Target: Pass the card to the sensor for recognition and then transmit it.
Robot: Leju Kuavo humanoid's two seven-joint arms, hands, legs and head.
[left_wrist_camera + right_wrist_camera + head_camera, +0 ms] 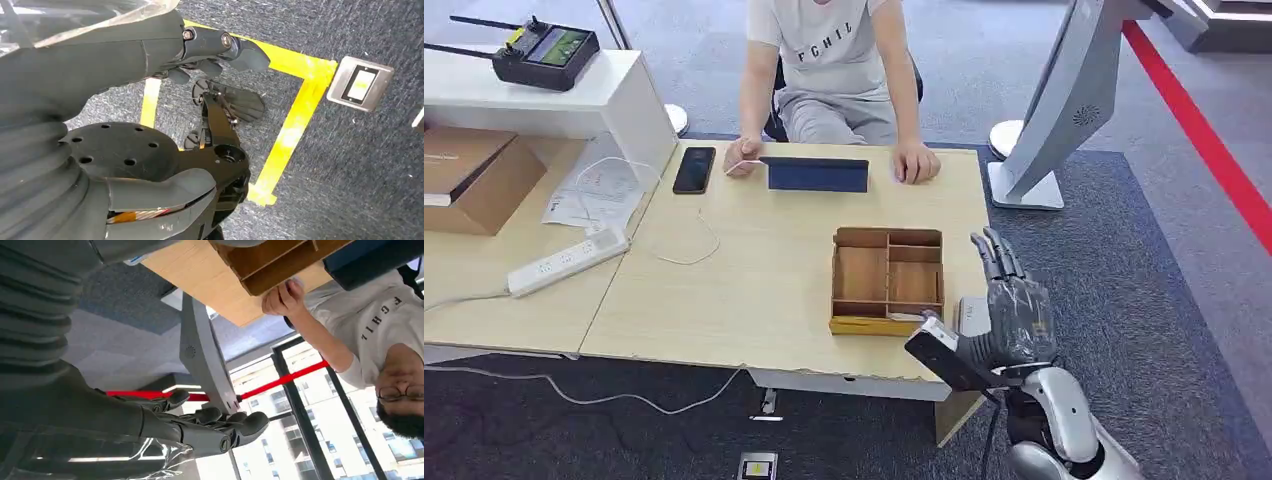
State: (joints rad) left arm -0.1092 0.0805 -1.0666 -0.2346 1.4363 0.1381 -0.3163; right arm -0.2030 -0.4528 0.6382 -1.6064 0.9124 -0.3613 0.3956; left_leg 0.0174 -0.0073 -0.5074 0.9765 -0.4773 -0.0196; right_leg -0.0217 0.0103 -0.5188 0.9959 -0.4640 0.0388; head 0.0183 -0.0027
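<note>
Pale-grey box-like card sensor, I judge [972,315], lower right of centre on light wooden surface [754,290], beside brown compartmented wooden tray [887,285] | my right hand [1014,310] close by, fingers apart, empty | likely stiff, light, slippery: grip the sides.

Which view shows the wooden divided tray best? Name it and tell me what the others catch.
The head view: the wooden divided tray lies whole on the table, its compartments open to the camera, beside the right hand. The right wrist view catches one corner. The left wrist view looks at carpet.
</note>
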